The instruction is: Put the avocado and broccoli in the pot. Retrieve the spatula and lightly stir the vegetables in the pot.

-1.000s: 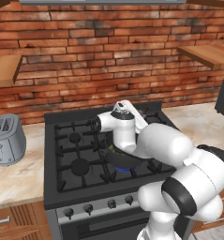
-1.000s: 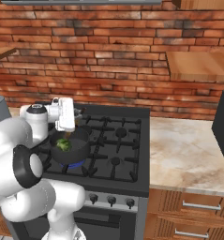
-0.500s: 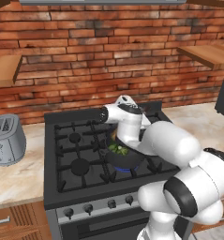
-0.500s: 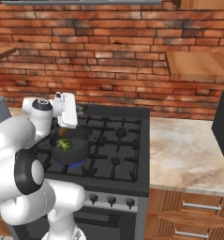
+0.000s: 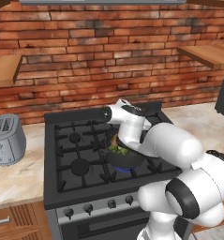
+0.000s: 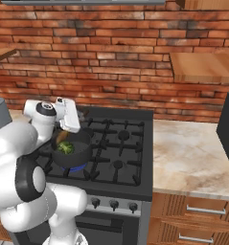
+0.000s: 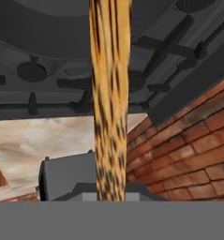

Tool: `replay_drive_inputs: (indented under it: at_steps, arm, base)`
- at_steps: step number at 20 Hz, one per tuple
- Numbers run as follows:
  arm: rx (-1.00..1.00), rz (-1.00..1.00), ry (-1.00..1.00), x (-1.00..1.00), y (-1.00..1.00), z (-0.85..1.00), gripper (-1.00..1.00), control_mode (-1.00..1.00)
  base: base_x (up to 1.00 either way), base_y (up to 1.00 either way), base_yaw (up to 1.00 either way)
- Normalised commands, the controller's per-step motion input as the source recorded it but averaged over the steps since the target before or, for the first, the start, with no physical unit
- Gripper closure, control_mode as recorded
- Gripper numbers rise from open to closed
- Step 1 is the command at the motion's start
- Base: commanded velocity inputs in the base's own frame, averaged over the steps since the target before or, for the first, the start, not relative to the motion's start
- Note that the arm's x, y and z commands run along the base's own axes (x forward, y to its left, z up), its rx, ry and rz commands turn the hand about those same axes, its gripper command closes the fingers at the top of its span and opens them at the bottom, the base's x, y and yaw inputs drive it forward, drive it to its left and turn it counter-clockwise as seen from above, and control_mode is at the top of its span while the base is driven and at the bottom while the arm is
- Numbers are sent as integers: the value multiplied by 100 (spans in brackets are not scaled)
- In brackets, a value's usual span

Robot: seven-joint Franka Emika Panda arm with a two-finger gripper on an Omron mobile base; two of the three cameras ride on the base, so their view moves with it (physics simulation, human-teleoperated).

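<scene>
A black gas stove sits in front of a brick wall, with a grey toaster on the counter at its 9 o'clock. The dark grey pot stands on a front burner, holding the broccoli. The gripper, at the pot's 12 o'clock, is clamped on the wooden spatula, whose head dips over the pot's rim.
</scene>
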Motion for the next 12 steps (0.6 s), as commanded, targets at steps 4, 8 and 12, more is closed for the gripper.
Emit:
replay_drive_inputs:
  at_steps: [4,8,12]
  arm:
    - [-3,8,7,13,0,-38,100,-100]
    - [-7,5,1,26,0,-39,100,-100]
    - [-7,1,0,25,-1,-17,100,-100]
  base:
    - [0,0,0]
    - [0,0,0]
    - [0,0,0]
